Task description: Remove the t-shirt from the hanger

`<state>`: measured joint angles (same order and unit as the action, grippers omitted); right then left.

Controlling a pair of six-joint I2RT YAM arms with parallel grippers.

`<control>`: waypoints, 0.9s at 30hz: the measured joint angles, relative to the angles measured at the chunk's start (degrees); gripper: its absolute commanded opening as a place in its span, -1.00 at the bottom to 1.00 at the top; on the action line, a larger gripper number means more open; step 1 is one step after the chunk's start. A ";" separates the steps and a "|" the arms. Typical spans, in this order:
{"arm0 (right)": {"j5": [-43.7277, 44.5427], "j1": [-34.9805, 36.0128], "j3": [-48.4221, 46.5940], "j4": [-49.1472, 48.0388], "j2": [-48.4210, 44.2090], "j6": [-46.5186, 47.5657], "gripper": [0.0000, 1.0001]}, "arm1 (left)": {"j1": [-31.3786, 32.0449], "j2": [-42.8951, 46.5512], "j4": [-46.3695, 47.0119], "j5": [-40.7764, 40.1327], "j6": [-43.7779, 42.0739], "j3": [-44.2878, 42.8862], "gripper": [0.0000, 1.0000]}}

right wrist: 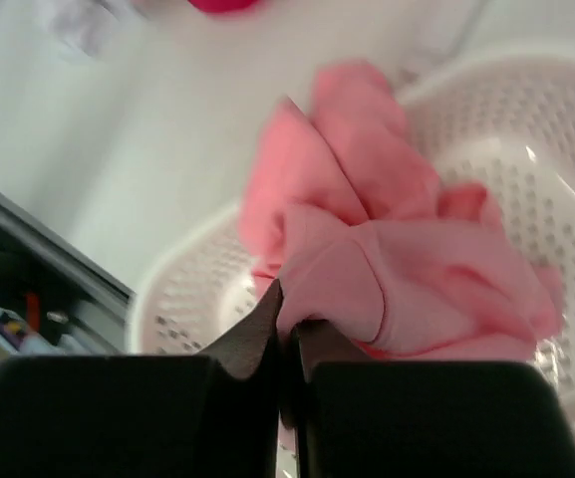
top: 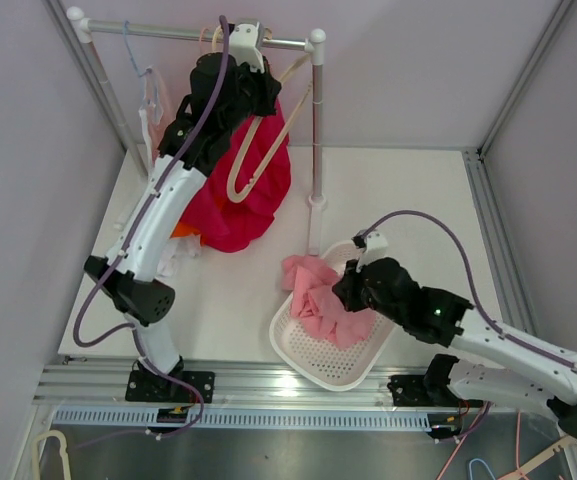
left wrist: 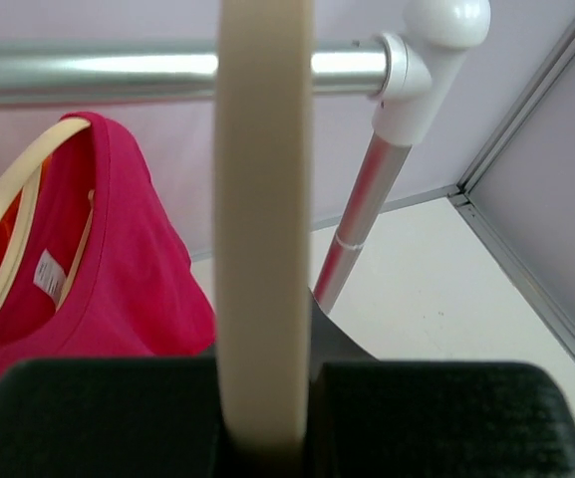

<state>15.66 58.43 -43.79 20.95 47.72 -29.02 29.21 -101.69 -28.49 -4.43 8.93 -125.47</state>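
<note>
The left gripper (left wrist: 264,428) is clamped on a cream plastic hanger (left wrist: 263,199) crossing the silver metal rail (left wrist: 88,75), beside a crimson t-shirt (left wrist: 128,269) hung on a second cream hanger (left wrist: 8,209), while the right gripper (right wrist: 287,329) is pressed shut, tips against the crumpled pink t-shirt (right wrist: 397,279) in the white perforated plastic basket (right wrist: 526,139).

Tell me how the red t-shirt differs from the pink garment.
The red t-shirt is deep crimson; the pink garment is pale pink. The t-shirt hangs by the rail with a cream hanger in its neck; the pink one lies crumpled in the white basket. Both are soft cloth.
</note>
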 measured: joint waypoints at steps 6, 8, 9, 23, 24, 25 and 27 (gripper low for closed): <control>2.32 1.60 -4.13 15.41 11.96 -7.04 0.54 | -0.11 -7.63 -0.70 0.63 -0.63 -8.07 -0.99; 5.01 3.43 -7.28 19.65 12.09 -7.98 0.99 | -0.13 -9.03 -0.61 0.61 -0.66 -8.28 -0.99; 6.29 4.37 -8.83 20.96 11.37 -8.20 0.99 | -0.15 -9.75 -0.55 0.61 -0.68 -8.33 -0.99; 11.56 8.52 -16.68 21.66 -6.49 -5.86 0.99 | -0.15 -13.64 3.43 -1.49 -2.38 -8.44 -0.99; 11.65 8.59 -16.52 21.59 -6.36 -5.68 0.99 | -0.15 -13.62 4.13 -1.55 -2.36 -8.24 -0.99; 11.74 8.61 -16.24 21.51 -6.32 -5.53 0.99 | -0.15 -13.42 5.22 -1.55 -2.32 -7.85 -0.99; 11.87 8.63 -15.61 21.44 -6.25 -5.25 0.99 | -0.15 -12.55 7.93 -1.60 -2.01 -5.66 -0.99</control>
<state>27.53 67.07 -59.40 42.39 41.47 -34.26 29.06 -114.24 -20.56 -6.02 6.92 -131.13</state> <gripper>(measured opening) 0.993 0.050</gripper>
